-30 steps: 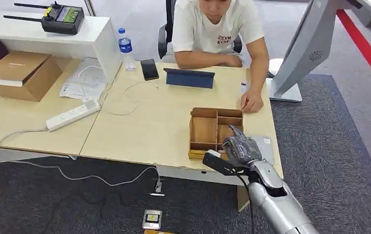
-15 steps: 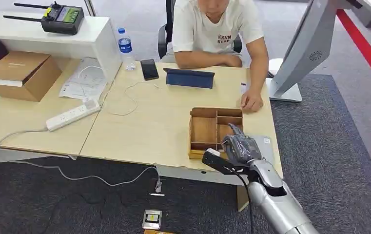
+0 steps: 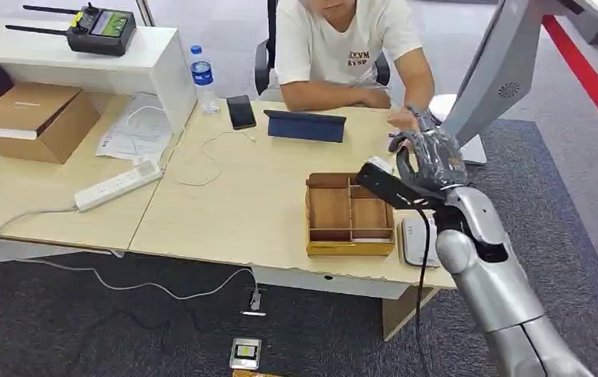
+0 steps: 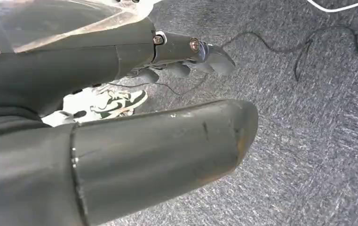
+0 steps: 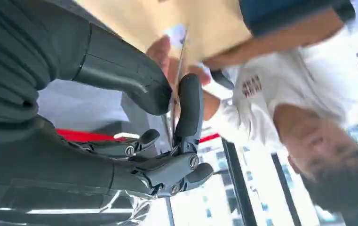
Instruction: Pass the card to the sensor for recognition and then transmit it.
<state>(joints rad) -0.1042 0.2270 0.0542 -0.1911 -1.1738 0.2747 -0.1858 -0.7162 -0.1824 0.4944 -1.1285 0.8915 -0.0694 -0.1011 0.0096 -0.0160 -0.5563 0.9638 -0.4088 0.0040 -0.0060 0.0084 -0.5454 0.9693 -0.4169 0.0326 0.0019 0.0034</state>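
Observation:
My right hand (image 3: 429, 159) is raised above the table's far right corner, past the wooden tray (image 3: 312, 214). In the right wrist view a thin white card (image 5: 182, 51) shows edge-on, pinched between the thumb (image 5: 120, 70) and a dark finger (image 5: 189, 106). A person's hand (image 3: 402, 119) is lifted just beyond my fingers, close to the card. The flat white sensor (image 3: 419, 240) lies on the table beside the tray, below my forearm. My left hand (image 4: 158, 108) hangs over the carpet, holding nothing, its fingers (image 4: 186, 63) loosely apart from the thumb.
A person in a white shirt (image 3: 343, 47) sits across the table. A blue tablet stand (image 3: 305, 126), a phone (image 3: 240, 111) and a water bottle (image 3: 202, 77) stand at the far side. A grey kiosk (image 3: 492, 78) rises at the right. A power strip (image 3: 117, 185) lies to the left.
My right hand has risen from the near edge by the tray and sensor and moved across toward the person. The person's hand has lifted off the table to meet it.

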